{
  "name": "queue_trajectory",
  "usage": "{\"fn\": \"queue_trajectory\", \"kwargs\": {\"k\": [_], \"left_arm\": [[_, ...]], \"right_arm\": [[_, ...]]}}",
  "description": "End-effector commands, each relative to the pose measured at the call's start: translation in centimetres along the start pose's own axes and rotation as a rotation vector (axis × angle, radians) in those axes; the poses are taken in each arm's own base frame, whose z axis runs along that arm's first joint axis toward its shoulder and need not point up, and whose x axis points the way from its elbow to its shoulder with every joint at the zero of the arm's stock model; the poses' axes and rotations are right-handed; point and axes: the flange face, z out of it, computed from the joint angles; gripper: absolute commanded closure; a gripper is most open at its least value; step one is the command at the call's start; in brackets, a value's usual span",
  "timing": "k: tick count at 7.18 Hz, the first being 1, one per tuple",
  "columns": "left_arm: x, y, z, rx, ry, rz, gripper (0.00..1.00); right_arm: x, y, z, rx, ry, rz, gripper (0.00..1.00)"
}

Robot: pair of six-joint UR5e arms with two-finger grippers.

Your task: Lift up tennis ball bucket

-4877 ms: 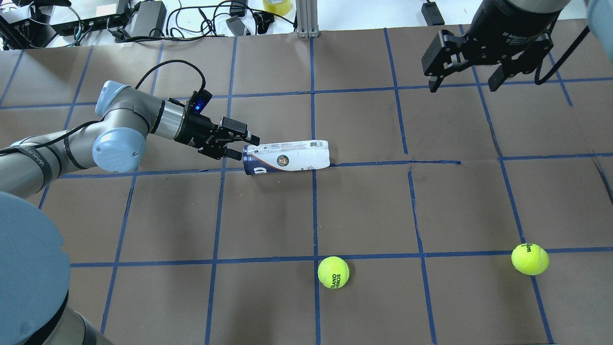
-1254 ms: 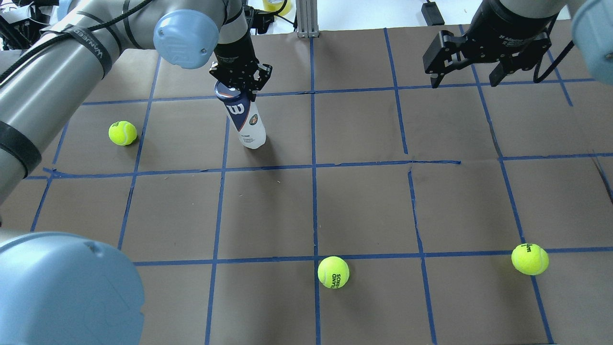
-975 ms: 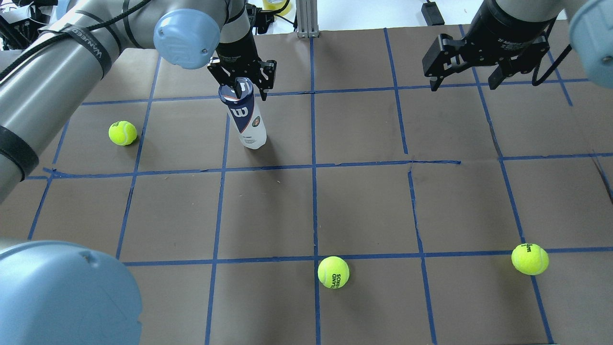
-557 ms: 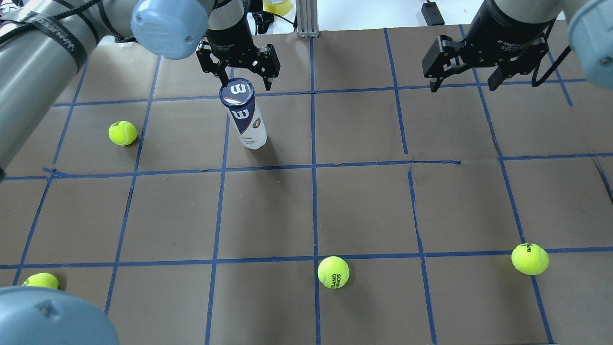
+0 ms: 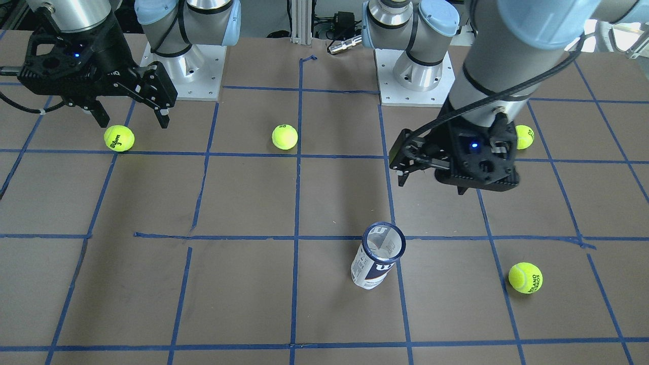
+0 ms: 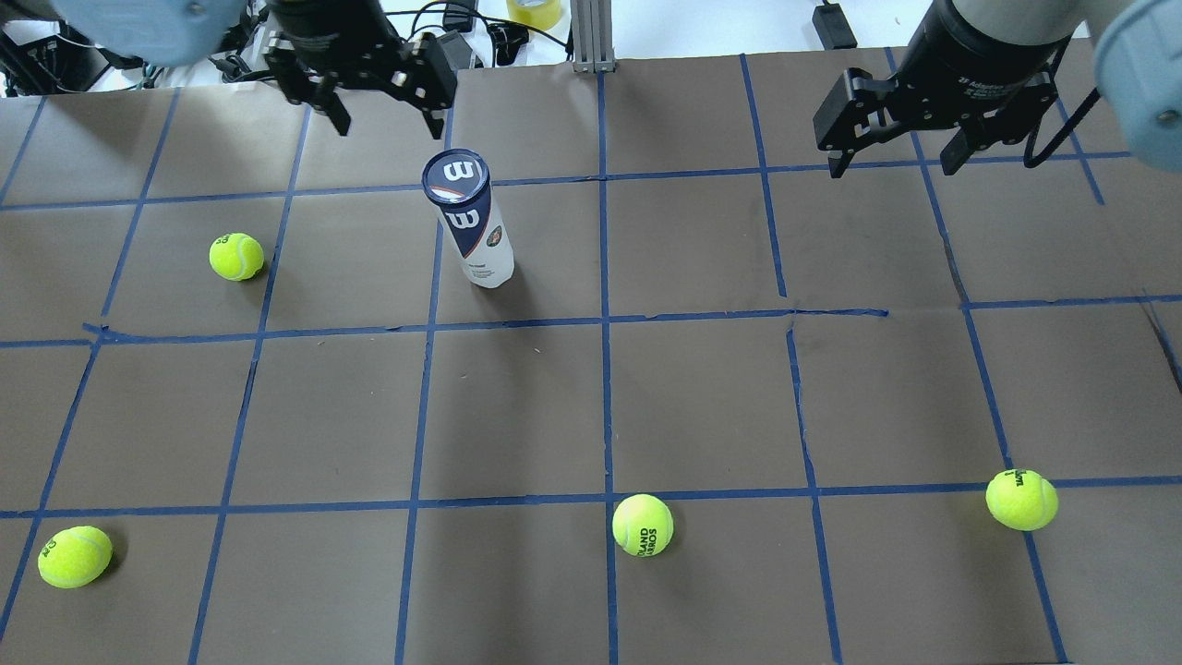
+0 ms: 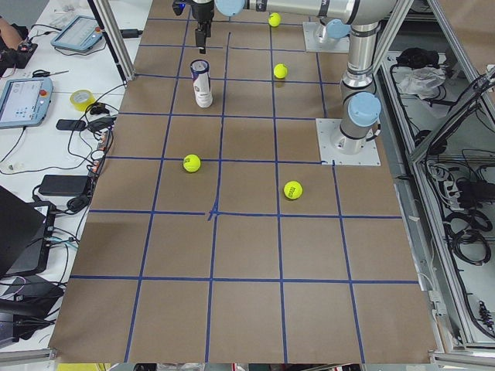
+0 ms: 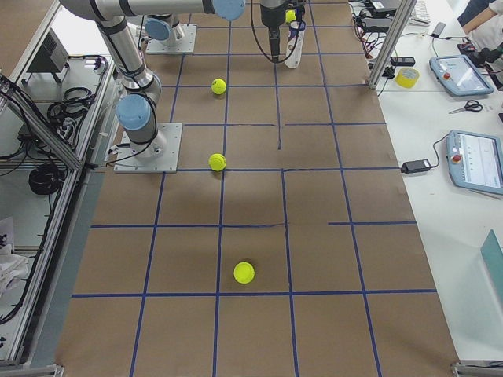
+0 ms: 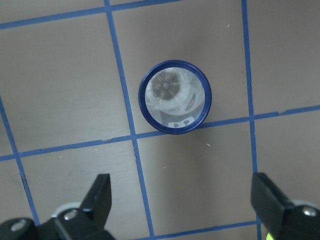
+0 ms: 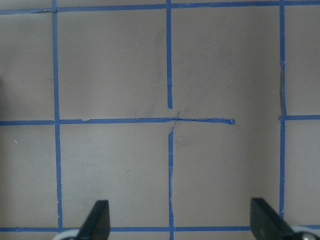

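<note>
Standing upright, one bucket (image 6: pixel 471 222); four balls (image 6: pixel 643 525)

Tennis ball bucket (image 6: pixel 478 231): navy rim, navy band with white W, white label below (round logo too small for colours). Tennis balls (image 6: pixel 643 525): yellow-green, black print. Table (image 6: pixel 702 397): brown, blue tape grid. Left gripper (image 6: pixel 388 125), right gripper (image 6: pixel 891 168): black. Arms (image 5: pixel 507 50): grey, light-blue joint caps.

Overhead, front cameras opposed, steep; left wrist straight above tennis ball bucket (image 9: pixel 175 97).
</note>
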Motion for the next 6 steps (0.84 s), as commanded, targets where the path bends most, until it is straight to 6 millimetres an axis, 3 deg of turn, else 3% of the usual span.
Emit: {"fn": "queue_trajectory", "kwargs": {"k": [1,3,6], "left_arm": [[-4.5,3.0,-0.6,-0.036,0.004,-0.029,0.0],[-4.4,5.8,-1.5,-0.031,-0.005,-0.036,0.0],[-4.3,6.4,-0.6,-0.048,-0.002,-0.055,0.0]], "right_arm": [[0.0,0.0,-0.2,0.008,0.0,-0.012,0.0],[-0.1,-0.1,0.1,0.0,0.0,-0.015,0.0],[-2.3,0.2,0.7,-0.01,0.008,-0.052,0.0]]}}
